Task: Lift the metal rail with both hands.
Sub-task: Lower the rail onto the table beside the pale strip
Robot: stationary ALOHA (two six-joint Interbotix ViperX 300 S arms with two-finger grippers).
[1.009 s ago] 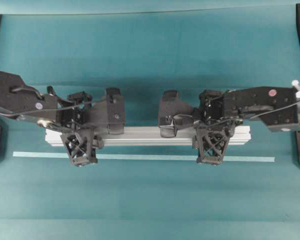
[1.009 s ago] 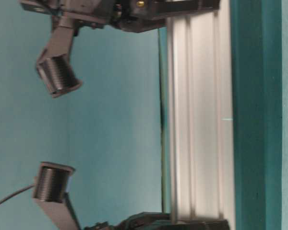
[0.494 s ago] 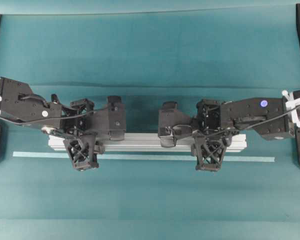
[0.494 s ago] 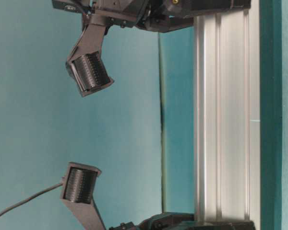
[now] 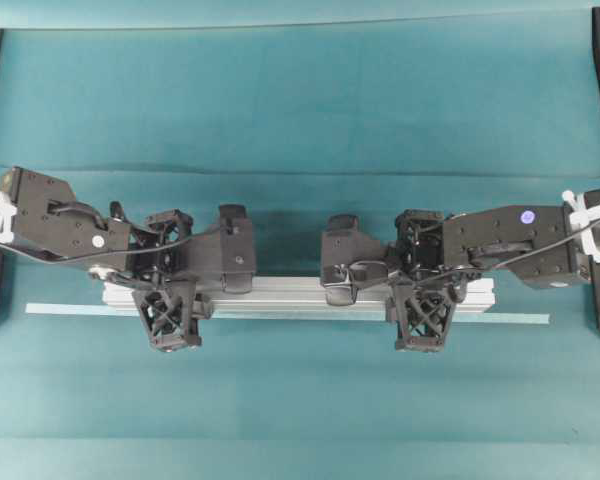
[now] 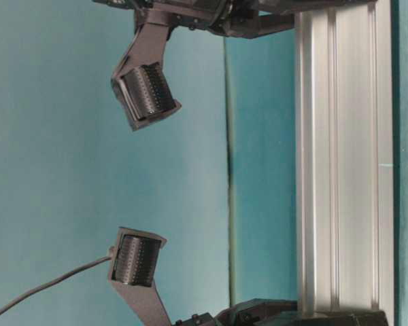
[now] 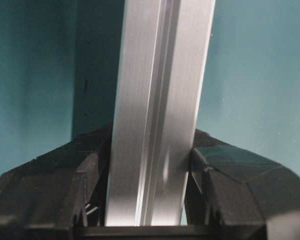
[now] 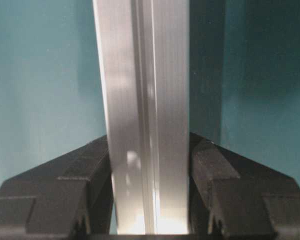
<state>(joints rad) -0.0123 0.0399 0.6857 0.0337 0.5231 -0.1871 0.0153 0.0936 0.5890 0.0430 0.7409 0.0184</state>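
Both hands — left hand (image 5: 170,318), right hand (image 5: 421,318) — clamp the metal rail (image 5: 290,296); arms hide stretches of it.

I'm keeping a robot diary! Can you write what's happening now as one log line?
left gripper: shut on metal rail | right gripper: shut on metal rail | rail: level, held near both ends | tape strip: on table

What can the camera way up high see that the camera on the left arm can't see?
Only the overhead view shows the whole metal rail, both arms, the right gripper and the pale tape strip on the table. Only the left wrist view shows, close up, the rail's lengthwise groove and the jaws of the left gripper pressed against its two sides. Both show the rail held in the left gripper over the teal table.
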